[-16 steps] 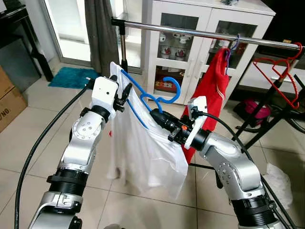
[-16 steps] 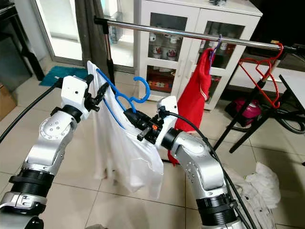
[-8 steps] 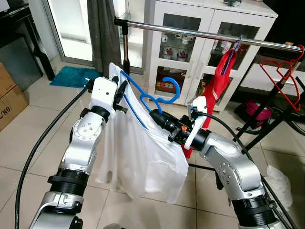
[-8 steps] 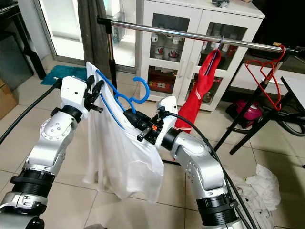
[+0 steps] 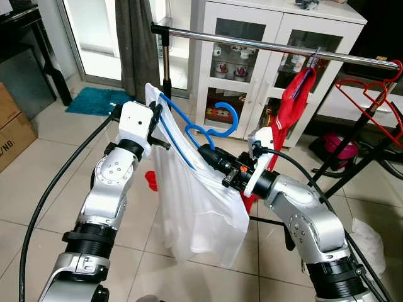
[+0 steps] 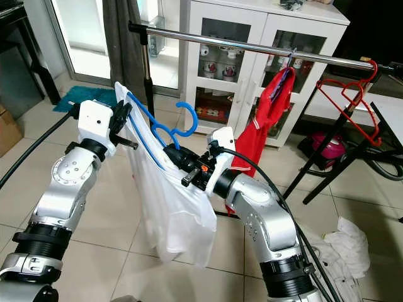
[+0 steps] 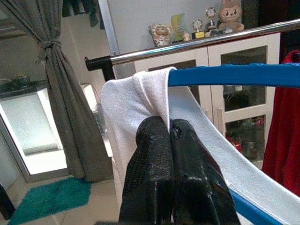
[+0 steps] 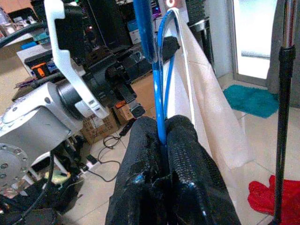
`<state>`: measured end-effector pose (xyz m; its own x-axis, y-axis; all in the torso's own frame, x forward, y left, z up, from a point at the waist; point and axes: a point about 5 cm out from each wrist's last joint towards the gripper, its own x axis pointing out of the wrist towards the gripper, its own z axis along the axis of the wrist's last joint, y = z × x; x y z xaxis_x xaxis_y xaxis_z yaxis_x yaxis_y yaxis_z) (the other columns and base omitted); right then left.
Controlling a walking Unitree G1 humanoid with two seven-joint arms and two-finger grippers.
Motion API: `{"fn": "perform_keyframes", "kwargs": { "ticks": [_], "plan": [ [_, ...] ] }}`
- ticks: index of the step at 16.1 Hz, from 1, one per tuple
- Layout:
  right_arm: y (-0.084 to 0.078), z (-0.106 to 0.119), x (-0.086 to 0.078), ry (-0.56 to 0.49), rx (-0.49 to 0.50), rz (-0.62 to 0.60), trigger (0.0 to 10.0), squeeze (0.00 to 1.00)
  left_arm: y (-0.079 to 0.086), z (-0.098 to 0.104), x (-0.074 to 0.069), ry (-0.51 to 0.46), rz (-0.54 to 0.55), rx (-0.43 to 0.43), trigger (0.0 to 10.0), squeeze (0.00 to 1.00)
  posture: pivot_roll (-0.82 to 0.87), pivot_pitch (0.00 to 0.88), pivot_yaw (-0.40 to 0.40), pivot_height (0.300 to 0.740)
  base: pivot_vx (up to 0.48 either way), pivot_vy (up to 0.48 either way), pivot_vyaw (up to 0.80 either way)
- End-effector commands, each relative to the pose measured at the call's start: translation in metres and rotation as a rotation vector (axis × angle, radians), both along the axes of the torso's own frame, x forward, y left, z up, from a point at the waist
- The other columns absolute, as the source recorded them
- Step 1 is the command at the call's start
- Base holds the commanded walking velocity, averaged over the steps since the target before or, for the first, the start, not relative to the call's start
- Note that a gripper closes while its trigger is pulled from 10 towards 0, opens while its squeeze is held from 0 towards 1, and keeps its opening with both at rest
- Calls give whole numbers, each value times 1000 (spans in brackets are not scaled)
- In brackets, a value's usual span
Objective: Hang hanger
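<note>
Two grippers: both clamped on one load, below and in front of the rail (image 5: 264,44).
Rail: chrome bar running across before a white cabinet (image 5: 252,31).
Hanger (image 5: 189,129): blue, held up between the arms under the rail, hook (image 5: 228,119) not on the rail, pointing toward it.
Shirt (image 5: 195,201): white, draped on the hanger, hanging down toward the tiled floor (image 5: 38,163).
Left gripper (image 7: 169,136): fingers pressed together on the shirt's shoulder at the hanger's end farthest from the red shirt.
Right gripper (image 8: 161,133): fingers clenched on the hanger's thin blue wire, just below the hook.
Red shirt (image 5: 289,113): hung on the rail, beyond the right arm.
Red hanger (image 5: 371,94): bare, hooked at the rail's far end, past the red shirt.
Teal mat (image 5: 94,100): on the floor, beyond the rail's post.
</note>
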<state>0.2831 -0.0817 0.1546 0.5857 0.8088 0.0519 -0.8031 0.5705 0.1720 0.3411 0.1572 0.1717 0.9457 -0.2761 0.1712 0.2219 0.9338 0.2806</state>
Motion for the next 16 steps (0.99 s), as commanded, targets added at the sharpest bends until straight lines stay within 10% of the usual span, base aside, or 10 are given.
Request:
{"fn": "perform_keyframes", "kwargs": {
  "ticks": [1,10,16],
  "plan": [
    [-2,12,5,-62,11,-9,0,0,1,1,1,-6,2,6,0,0,-26,0,-71,740,0,0,0],
    [-31,-21,-3,21,-302,69,0,0,48,39,-8,-143,148,-61,0,0,-23,0,-64,740,0,0,0],
    [-42,12,-20,6,-10,213,0,0,129,13,-1,88,507,28,0,0,-31,0,-54,740,0,0,0]
  ]
}}
